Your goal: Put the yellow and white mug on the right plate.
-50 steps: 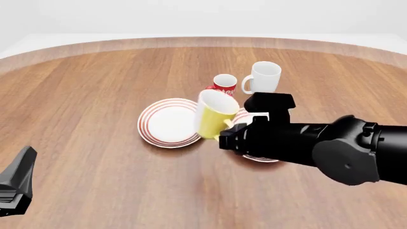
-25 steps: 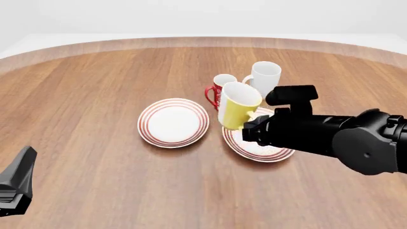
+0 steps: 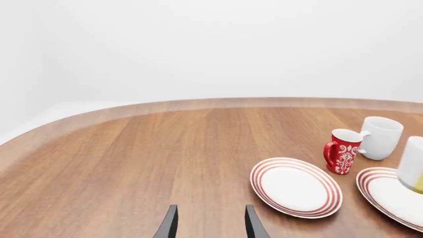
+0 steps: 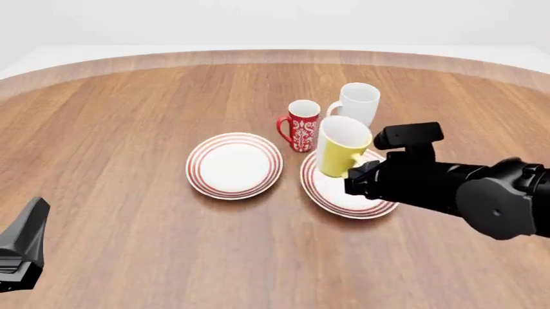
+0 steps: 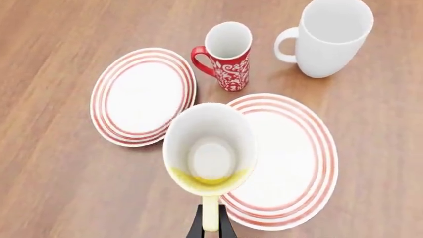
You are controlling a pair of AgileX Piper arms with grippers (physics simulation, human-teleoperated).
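Observation:
The yellow and white mug point(image 4: 342, 153) hangs tilted above the right plate point(image 4: 326, 193), a white plate with red rings. My right gripper point(image 4: 355, 176) is shut on its yellow handle. In the right wrist view the mug point(image 5: 210, 148) shows its white inside, over the near-left edge of the right plate point(image 5: 290, 148), and the handle sits pinched in the gripper point(image 5: 209, 225). My left gripper point(image 4: 22, 248) rests at the near left of the table. In its own view the left gripper point(image 3: 210, 225) stands open and empty, with the mug point(image 3: 413, 163) at the picture's edge.
A second red-ringed plate point(image 4: 234, 165) lies left of the right plate. Behind them stand a red patterned mug point(image 4: 301, 125) and a tall white mug point(image 4: 357, 103). The round wooden table point(image 4: 129, 129) curves away at the back.
My right gripper carried the yellow and white mug rightward, from over the left plate's edge to above the right plate. The left arm stayed still.

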